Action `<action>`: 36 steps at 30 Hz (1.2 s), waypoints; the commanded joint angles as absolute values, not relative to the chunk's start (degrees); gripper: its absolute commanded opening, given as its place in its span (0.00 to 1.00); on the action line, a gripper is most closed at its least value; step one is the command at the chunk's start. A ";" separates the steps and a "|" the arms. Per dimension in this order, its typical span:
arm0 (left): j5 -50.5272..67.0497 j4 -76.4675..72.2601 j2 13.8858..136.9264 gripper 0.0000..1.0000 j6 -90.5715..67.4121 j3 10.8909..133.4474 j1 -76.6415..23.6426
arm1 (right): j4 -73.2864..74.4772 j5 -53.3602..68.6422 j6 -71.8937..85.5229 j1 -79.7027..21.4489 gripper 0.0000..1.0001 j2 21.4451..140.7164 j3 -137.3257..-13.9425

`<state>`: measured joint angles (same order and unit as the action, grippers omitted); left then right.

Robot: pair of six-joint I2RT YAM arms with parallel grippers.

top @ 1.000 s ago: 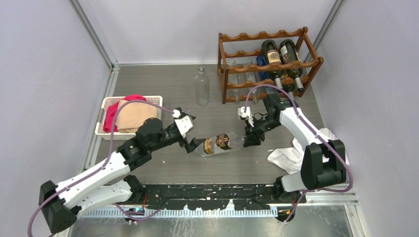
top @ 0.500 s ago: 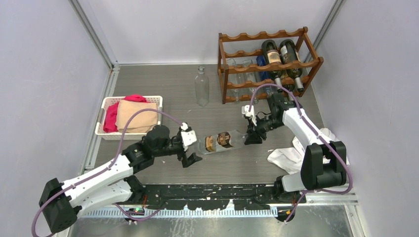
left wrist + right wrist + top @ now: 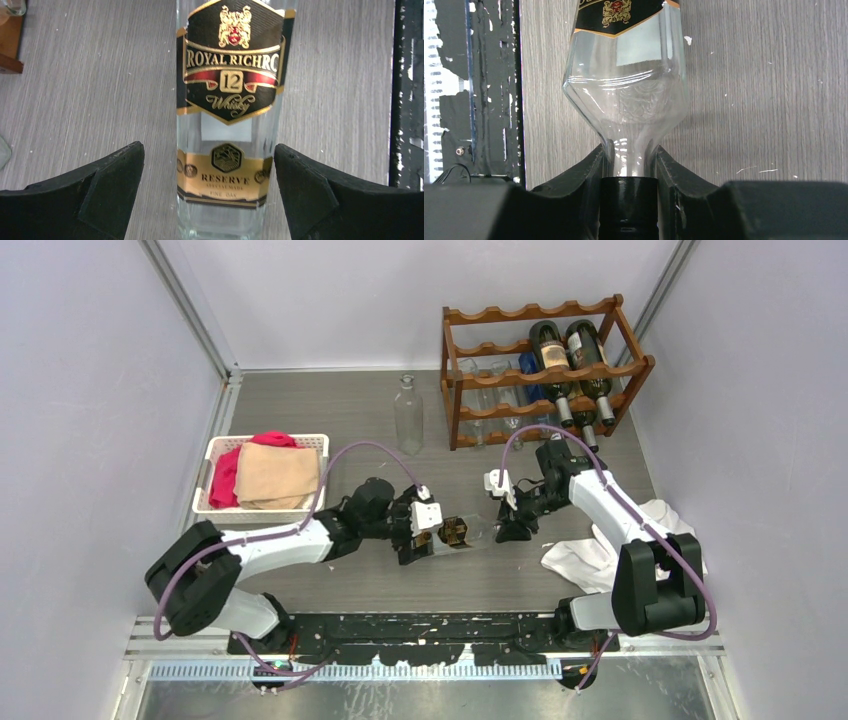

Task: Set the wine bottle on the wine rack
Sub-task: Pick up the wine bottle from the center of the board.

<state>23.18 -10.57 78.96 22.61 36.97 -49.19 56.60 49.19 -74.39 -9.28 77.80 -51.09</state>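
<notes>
From overhead, the wine bottle [image 3: 455,531] is lying on its side on the grey wood-grain table [image 3: 330,420], well apart from the wine rack [image 3: 530,312], whose wavy reddish-brown rails are cradling 2 dark bottles [image 3: 565,352]; the right gripper [image 3: 510,528] is sitting at its neck end and the left gripper [image 3: 415,538] at its base end. The right wrist camera is showing what that view is not: black jaws clamped on the neck beside a black cap [image 3: 629,200], with the clear glass shoulders flaring out beyond. The left wrist camera is showing its 2 wedge-shaped fingers [image 3: 107,190] standing wide apart on either side of the squared glass body, touching neither face; a glossy black-and-gold label [image 3: 230,65] is reading "Whisky".
</notes>
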 commanded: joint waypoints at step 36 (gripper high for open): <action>30.97 -21.36 89.82 0.00 14.03 45.06 -52.03 | 54.08 46.28 -71.82 -14.58 0.36 83.20 -52.45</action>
<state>27.42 -8.19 92.25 18.74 44.80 -51.79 56.34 44.10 -73.03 -12.60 83.00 -51.22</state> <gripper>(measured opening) 0.648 0.402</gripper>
